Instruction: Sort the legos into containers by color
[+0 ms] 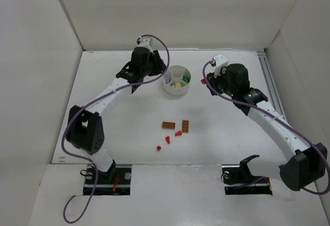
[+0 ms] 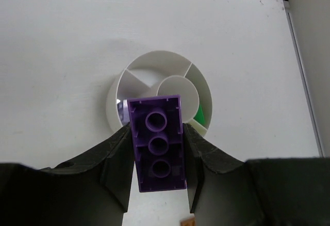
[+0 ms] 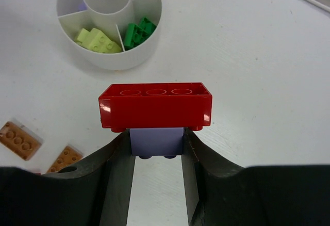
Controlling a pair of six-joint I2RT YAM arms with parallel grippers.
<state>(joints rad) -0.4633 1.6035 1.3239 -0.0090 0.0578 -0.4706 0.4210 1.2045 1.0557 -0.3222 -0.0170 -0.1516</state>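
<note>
While both arms reach toward the upper middle of the table (image 1: 118, 112), each holds a brick beside the white dish (image 1: 176, 93).

The left arm (image 1: 111, 94) rises from its base at lower left, bends at a dark elbow and stretches up and right, its wrist just left of the dish. The left gripper (image 2: 157, 128) is clamped tight on a purple brick (image 2: 157, 146), hollow underside to the wrist camera. In that view the brick's far end overlaps the dish's centre well.

The right arm (image 1: 268, 120) folds at lower right and runs up and left, ending just right of the dish. The right gripper (image 3: 156, 135) is closed part-way on a lilac piece (image 3: 156, 142). A red brick (image 3: 154, 105) lies crosswise against that piece, beyond the fingertips.

Loose on the table, lower centre of the overhead view and well apart from the dish, lie two orange-brown plates (image 1: 168, 125) and three small red pieces (image 1: 168, 140).

Seen from the right wrist, one wedge of the dish holds lime-yellow bricks (image 3: 98, 39). The wedge to its right holds green bricks (image 3: 138, 31). A purple sliver (image 2: 121, 110) shows in another section, too hidden to tell more.
</note>
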